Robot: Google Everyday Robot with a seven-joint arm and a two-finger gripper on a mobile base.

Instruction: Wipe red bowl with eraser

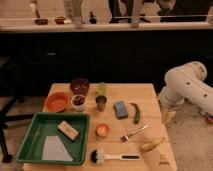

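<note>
The red bowl (56,101) is wide, shallow and orange-red, and sits at the left edge of the wooden table (150,95). The eraser (68,130), a small tan block, lies inside the green tray (30,135) at the front left, next to a grey cloth (53,149). My white arm (187,87) hangs folded beside the table's right side. My gripper (167,116) points down just off the right edge, far from the bowl and the eraser.
A maroon bowl (79,85), a small white bowl with dark contents (78,102), a green cup (102,89), a metal cup (101,103), a blue-grey block (120,109), a green pepper (136,113), a small red fruit (102,130), a fork (134,133), a banana (152,145) and a brush (112,156) lie on the table.
</note>
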